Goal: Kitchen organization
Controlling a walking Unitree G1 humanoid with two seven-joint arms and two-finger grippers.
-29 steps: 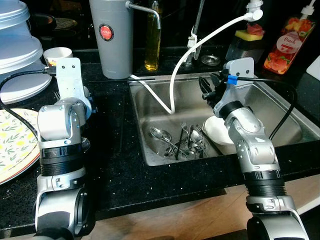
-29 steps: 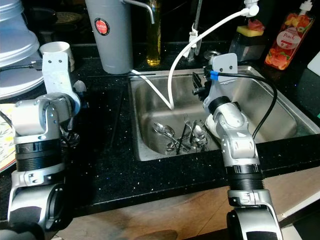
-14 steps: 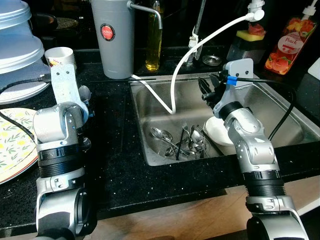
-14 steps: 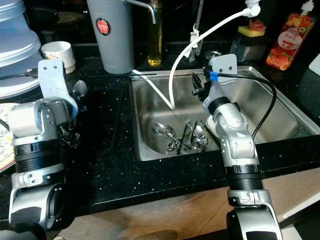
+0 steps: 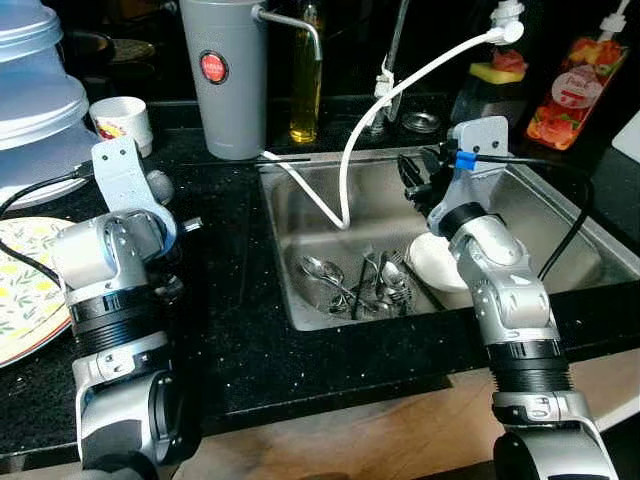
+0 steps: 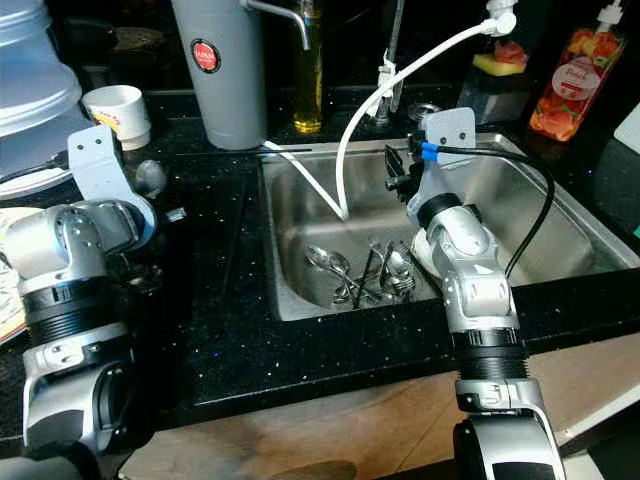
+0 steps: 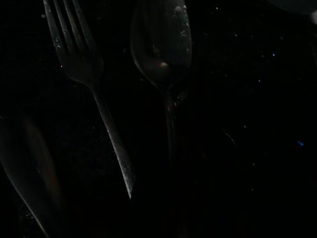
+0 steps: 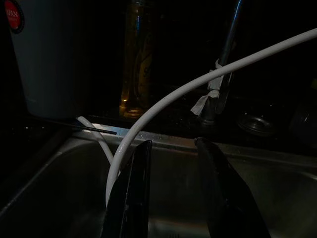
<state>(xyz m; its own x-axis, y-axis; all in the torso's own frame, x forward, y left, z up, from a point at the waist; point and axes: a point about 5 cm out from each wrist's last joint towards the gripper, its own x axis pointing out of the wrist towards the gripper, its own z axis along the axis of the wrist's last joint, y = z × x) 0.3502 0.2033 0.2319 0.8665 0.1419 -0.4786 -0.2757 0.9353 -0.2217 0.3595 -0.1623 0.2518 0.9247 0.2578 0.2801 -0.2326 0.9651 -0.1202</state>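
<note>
Down in the steel sink [image 5: 560, 215], against its near wall, lies a tangle of wet cutlery [image 5: 362, 284], spoons and forks crossed over one another, with a white bowl [image 5: 440, 262] just beside them. The right tool [image 8: 173, 163] hangs above the basin, its two black fingers [image 8: 132, 193] a moderate gap apart with nothing between them, pointed toward the white hose [image 5: 400, 95] that loops from the tap area down into the sink. The left arm is bent over the black worktop [image 5: 235, 300] to the left of the sink; its wrist view is very dark but makes out a fork [image 7: 94, 84] lying on the speckled surface and a spoon beside it, close but seemingly apart. Whether the left tool is open or closed I cannot tell. A grey dispenser [image 5: 225, 75], a bottle of oil [image 5: 305, 80], a small white cup [image 5: 120, 118] and a patterned plate [image 5: 20, 290] stand around the worktop. As a judgement, each piece of cutlery is light, stiff and thin, likely slippery while wet, and lies flat, leaving little to pinch. The handle, near its middle, looks the best place to take hold, fingers across the narrow width. Pieces in the pile may drag neighbours along if lifted from underneath.
</note>
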